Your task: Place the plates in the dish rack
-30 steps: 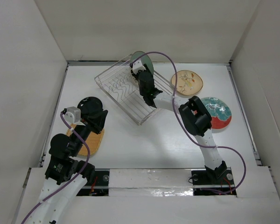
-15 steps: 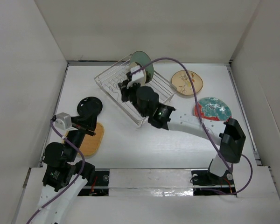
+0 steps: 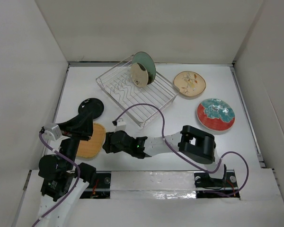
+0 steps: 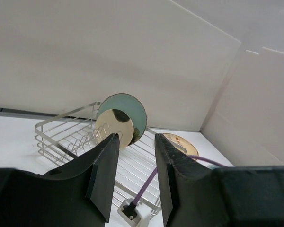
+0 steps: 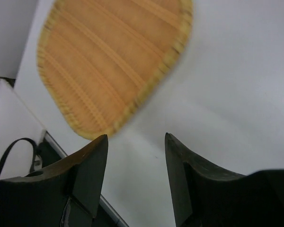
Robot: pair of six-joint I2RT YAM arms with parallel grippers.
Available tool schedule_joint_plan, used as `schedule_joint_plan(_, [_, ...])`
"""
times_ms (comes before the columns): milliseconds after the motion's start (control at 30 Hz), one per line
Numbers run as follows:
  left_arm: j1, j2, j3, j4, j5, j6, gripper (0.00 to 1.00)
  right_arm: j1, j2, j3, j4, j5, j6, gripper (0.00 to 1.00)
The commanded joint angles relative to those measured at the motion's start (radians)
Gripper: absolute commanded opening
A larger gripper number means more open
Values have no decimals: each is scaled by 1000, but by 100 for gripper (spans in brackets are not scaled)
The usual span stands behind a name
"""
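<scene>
Dish rack [image 3: 132,97]: upper centre of the frame, on the bench [image 3: 246,94], set at an angle to its edges.
Rear rack plate [image 3: 149,64]: upright in the rack's far corner.
Front rack plate [image 3: 138,75]: upright, just before the rear one and overlapping it.
Upper-right plate [image 3: 189,83]: flat on the bench, just right of the rack.
Right-side plate [image 3: 216,114]: flat, lower right of the upper-right plate, near it.
Left plate [image 3: 95,105]: flat, left of the rack, partly under the left fingers [image 4: 104,175].
Lower-left plate [image 3: 92,142]: flat, just below the left plate, with the right fingers [image 5: 90,175] just beside its right edge.
</scene>
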Motion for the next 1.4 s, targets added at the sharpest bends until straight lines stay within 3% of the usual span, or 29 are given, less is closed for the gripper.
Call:
schedule_joint_plan(0, [4,-10,14,45,6,-1,33,5,18,-17,104,21,253,57])
schedule_joint_plan(267, [4,-34,12,45,22,-1,36,-21,195,78,177,-112,370,57])
schedule_joint_plan(567, [4,-51,15,45,22,1,36,-61,311,143,246,-158,506,47])
schedule_joint_plan(633, [4,-53,15,46,23,1,37,-61,330,138,259,-147,555,32])
schedule_joint_plan(667, [4,-54,15,46,26,1,36,-61,333,117,297,-147,569,12])
schedule_joint_plan(700, [4,-53,15,46,28,-1,36,-61,331,103,309,-143,581,6])
schedule_joint_plan(767, [4,-53,15,46,28,-1,36,-38,308,68,337,-124,590,0])
schedule_joint_plan(867, [4,-50,17,46,31,1,36,-24,223,-42,386,-81,569,0])
schedule_joint_plan(1000, [4,-47,18,54,20,4,36,44,66,-147,371,21,451,0])
schedule_joint_plan(1133, [4,-30,38,59,8,11,36,55,-109,-190,345,156,226,0])
schedule_joint_plan(1367, [4,-24,69,71,55,10,36,-73,-385,-214,315,360,-185,0])
